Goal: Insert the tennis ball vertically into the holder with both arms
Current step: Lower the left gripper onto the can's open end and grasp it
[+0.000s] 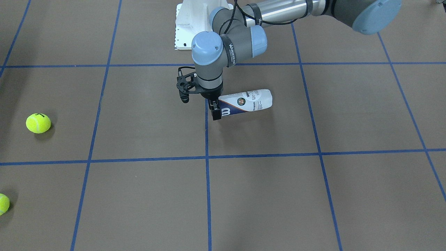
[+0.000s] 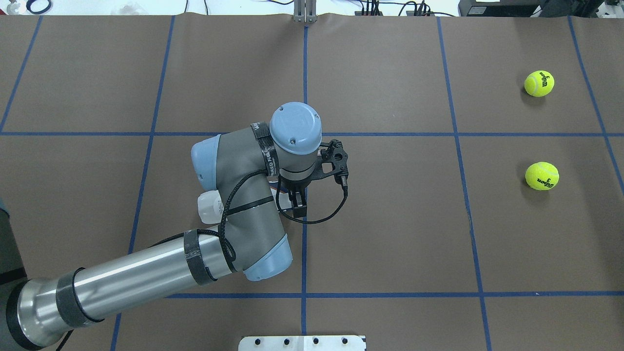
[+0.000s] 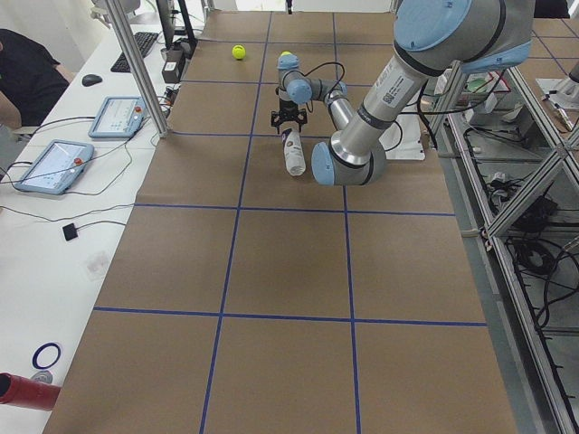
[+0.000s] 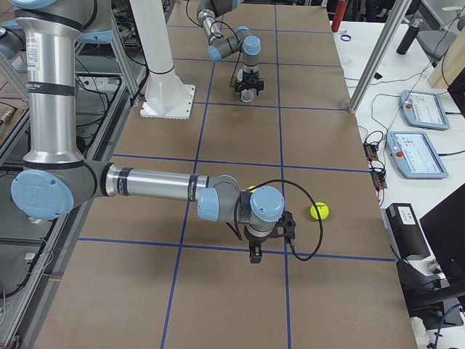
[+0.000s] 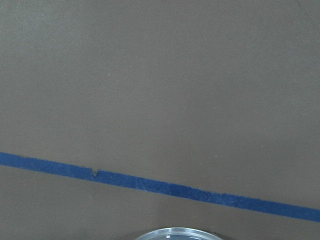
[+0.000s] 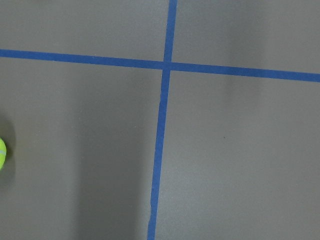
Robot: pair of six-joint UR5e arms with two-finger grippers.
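The holder [image 1: 248,101], a clear can with a white and navy label, lies on its side near the table's middle. In the overhead view only its white end [image 2: 209,207] shows under the left arm. My left gripper [image 1: 216,112] points straight down at the can's navy end, its fingers wide open and not pinching the rim [image 5: 175,234]. Two tennis balls [image 2: 538,83] [image 2: 541,175] lie far off on my right side. My right gripper [image 4: 256,256] hangs above a tape crossing close to one ball [image 4: 319,211]; whether it is open or shut cannot be told.
The white pedestal base [image 1: 188,28] stands behind the can at the robot's edge. Blue tape lines [image 2: 304,243] grid the brown table. The left arm's elbow [image 3: 348,163] hangs low over the table beside the can. Tablets and cables lie past the operators' edge [image 4: 418,153].
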